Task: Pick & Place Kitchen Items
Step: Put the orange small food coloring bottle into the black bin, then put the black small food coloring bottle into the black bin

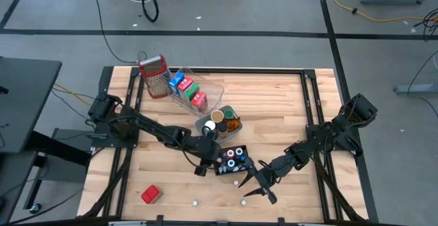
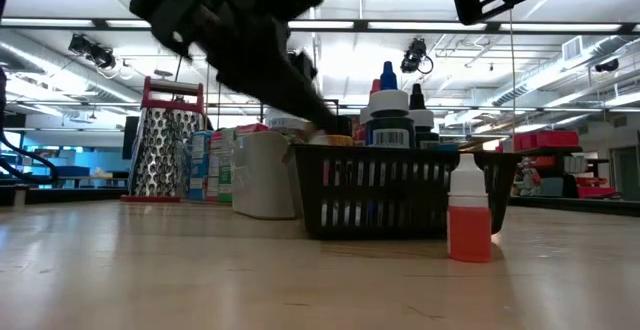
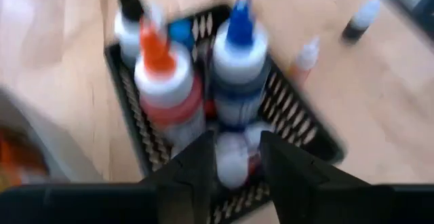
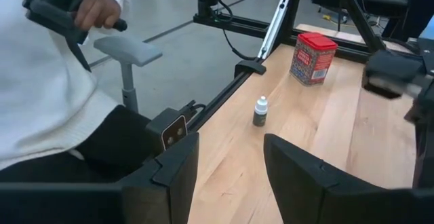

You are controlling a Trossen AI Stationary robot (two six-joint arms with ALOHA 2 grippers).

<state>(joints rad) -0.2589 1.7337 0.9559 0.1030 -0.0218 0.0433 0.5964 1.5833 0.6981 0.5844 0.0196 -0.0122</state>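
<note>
A black basket (image 1: 231,159) (image 2: 400,195) in the table's middle holds upright bottles, among them an orange-capped one (image 3: 163,81) and a blue-capped one (image 3: 237,61). My left gripper (image 1: 211,159) (image 3: 237,170) slants down over the basket's left side. It is open, its fingers on either side of a small white bottle (image 3: 230,159) that lies inside. My right gripper (image 1: 259,188) (image 4: 230,163) stands open, holding nothing, near the front edge to the right of the basket. A small orange bottle (image 2: 468,215) (image 3: 305,58) stands on the table beside the basket. A red carton (image 1: 150,194) (image 4: 313,59) sits at the front left. My left gripper has the small white bottle (image 3: 227,173) between its fingers, which come slanting down from the table's left. The bottle sits among the others in the basket. The picture is blurred, and I cannot tell whether the fingers touch it.
A clear tray (image 1: 198,92) of cartons and a metal grater (image 1: 155,75) (image 2: 165,150) stand at the far left, with a grey tray (image 1: 219,120) of jars behind the basket. A small dark bottle (image 4: 260,112) stands near the front edge. A person in white (image 4: 54,81) sits beyond the table.
</note>
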